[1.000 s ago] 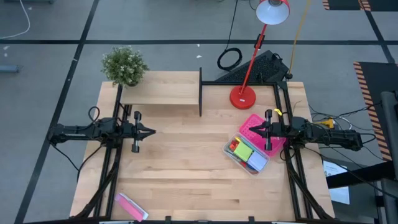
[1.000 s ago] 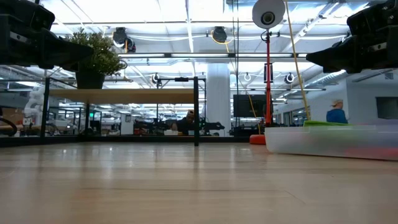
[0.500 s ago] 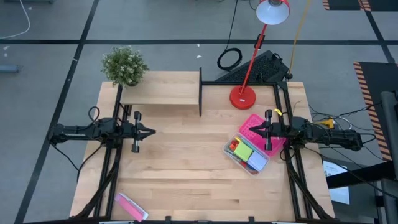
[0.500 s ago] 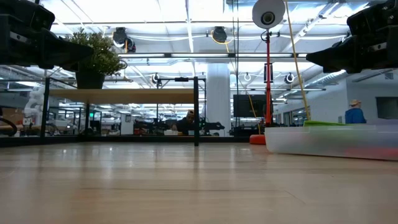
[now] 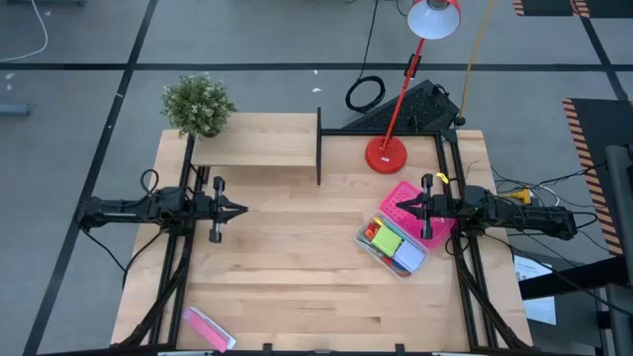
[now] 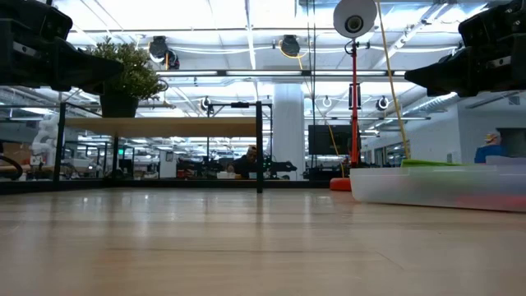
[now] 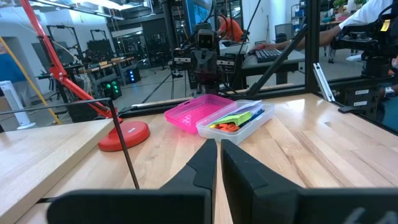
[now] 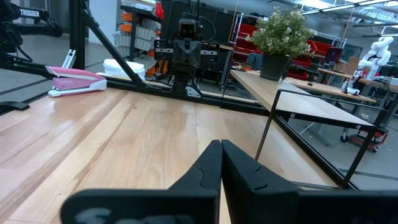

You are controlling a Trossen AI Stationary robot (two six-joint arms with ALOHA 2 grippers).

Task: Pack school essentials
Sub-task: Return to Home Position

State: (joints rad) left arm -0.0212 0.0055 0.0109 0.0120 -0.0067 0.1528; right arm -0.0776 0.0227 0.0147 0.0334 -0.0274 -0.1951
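Observation:
The school essentials lie in a clear box [image 5: 393,244] at the table's right: a green sticky-note pad [image 5: 387,240], a pale-blue pad [image 5: 406,259] and small red and orange pieces [image 5: 371,231]. The left wrist view shows the box [image 7: 239,118] too, with the pink perforated lid [image 7: 193,112] next to it. My right gripper [image 5: 399,207] hangs shut above the lid [image 5: 415,203], well off the table, touching nothing. My left gripper [image 5: 240,209] is slightly open in mid-air over the table's left half, far from the box.
A red desk lamp [image 5: 386,153] stands behind the box. A low wooden shelf [image 5: 262,148] with a potted plant [image 5: 198,104] runs along the far left. A pink-and-white stapler [image 5: 208,328] lies at the near left edge. Bare wood lies between the arms.

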